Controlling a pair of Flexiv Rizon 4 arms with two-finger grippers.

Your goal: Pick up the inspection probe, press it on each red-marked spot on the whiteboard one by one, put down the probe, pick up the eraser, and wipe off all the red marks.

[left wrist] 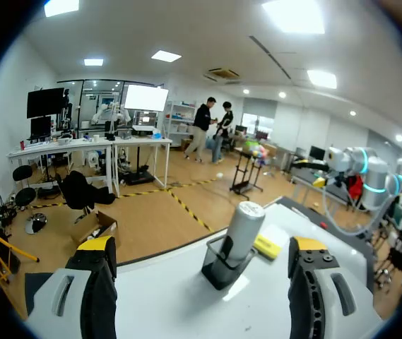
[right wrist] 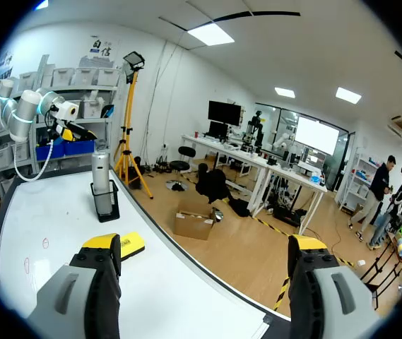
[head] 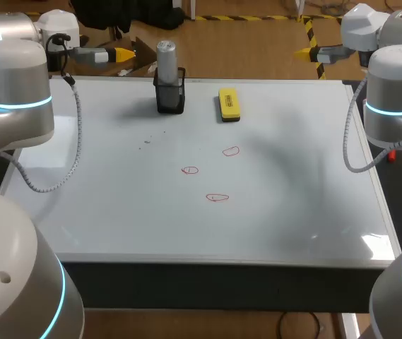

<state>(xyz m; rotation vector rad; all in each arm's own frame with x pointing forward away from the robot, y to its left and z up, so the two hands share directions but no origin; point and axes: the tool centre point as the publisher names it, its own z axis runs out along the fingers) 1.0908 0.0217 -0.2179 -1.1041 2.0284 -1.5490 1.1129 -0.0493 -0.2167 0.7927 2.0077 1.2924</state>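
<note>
left hand [left wrist: 201, 246] spread, facing whiteboard [left wrist: 162, 300] (three red marks [head: 190, 170]).

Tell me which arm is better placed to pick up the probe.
Left, likely. Its open jaws are at the far edge close to the probe, standing in its holder ahead of them; the right jaws sit farther off, beyond the eraser.

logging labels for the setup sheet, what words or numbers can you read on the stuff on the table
No text can be read on anything here.
probe: plain grey, no label shows.
holder: plain black, no print shows.
eraser: plain yellow, no print shows.
whiteboard: only three red marks, which are rough loops, not letters or digits.
</note>
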